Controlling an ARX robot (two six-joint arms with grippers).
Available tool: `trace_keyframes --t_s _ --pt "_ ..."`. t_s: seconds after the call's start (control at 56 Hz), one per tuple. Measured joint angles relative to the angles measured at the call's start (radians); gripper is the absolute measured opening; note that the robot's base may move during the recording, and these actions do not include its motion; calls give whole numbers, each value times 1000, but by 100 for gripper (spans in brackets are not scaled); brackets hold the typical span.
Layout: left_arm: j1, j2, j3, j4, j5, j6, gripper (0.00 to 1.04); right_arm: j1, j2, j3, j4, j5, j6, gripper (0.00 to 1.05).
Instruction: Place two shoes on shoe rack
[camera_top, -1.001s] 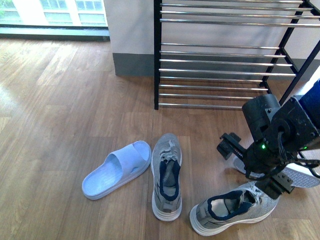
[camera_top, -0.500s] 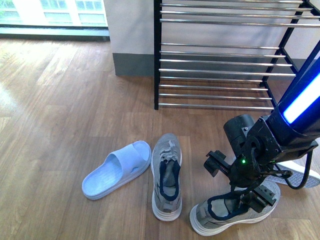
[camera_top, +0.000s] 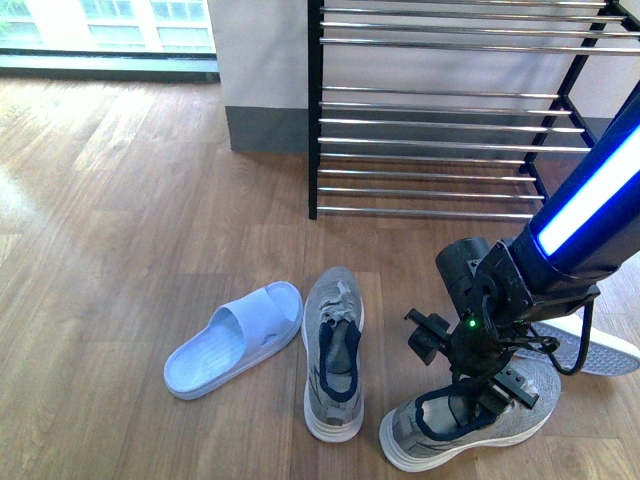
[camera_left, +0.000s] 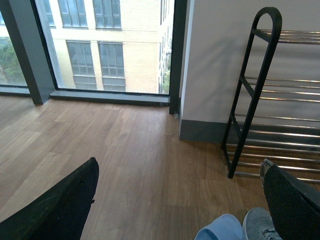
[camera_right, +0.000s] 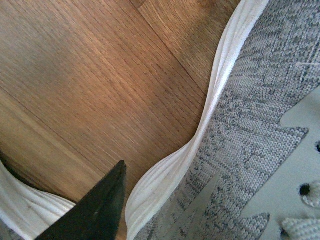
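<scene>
Two grey knit sneakers lie on the wooden floor (camera_top: 120, 200), toward its near edge. The first sneaker (camera_top: 333, 350) is set lengthwise toward the far edge, and a pale blue slide (camera_top: 235, 338) lies just beside it, on the side nearer the window. The second sneaker (camera_top: 470, 420) is placed slantwise at the near right corner of the floor in the front view. The right pincer (camera_top: 478, 395) is lowered into its navy-lined opening. The pincer is not clenched on the shoe, but it cannot be told whether it is closing. In the right wrist view only one dark finger (camera_right: 95, 210) is shown, beside the white sole and grey knit of the second sneaker (camera_right: 250, 125). A second pale slide (camera_top: 600, 350) is partly hidden behind the right arm, by the right edge.

The shoe rack (camera_top: 430, 140) stands at the far edge, against the wall, with its chrome bars bare where they are seen. A green light (camera_top: 470, 323) is lit at the arm's wrist and a blue-white strip (camera_top: 590, 200) glows further up.

The left pincer (camera_left: 177, 167) is held released, its dark fingers (camera_left: 60, 205) spread wide apart above the floor, well apart from the rack (camera_left: 260, 75). Any marks on the shoes are too small to be read.
</scene>
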Motion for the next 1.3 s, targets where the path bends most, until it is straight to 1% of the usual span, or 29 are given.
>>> trace_keyframes --t_s 0.071,0.214,0.34,0.518,0.715,0.858,1.036,1.09,1.179,1.233,1.305 --pt "0 0 0 0 0 0 95 0 12 -1 3 0 -16 39" --pt "0 0 0 0 0 0 95 -3 23 -3 10 14 -47 18" --pt "0 0 0 0 0 0 95 -6 23 -11 32 19 -90 4" --pt "0 0 0 0 0 0 95 -10 0 -64 106 16 -169 3" --pt "0 0 0 0 0 0 95 -22 -122 -248 249 -15 -294 3" --pt "0 0 0 0 0 0 95 -42 -319 -427 367 -64 -393 2" --pt "0 0 0 0 0 0 95 -67 -591 -611 466 -132 -507 2" --pt "0 0 0 0 0 0 95 -87 -695 -688 528 -121 -589 2" --pt "0 0 0 0 0 0 95 -138 -806 -771 617 -134 -720 2" --pt "0 0 0 0 0 0 95 -184 -899 -826 669 -176 -808 2" --pt "0 0 0 0 0 0 95 -229 -996 -878 716 -225 -885 2"
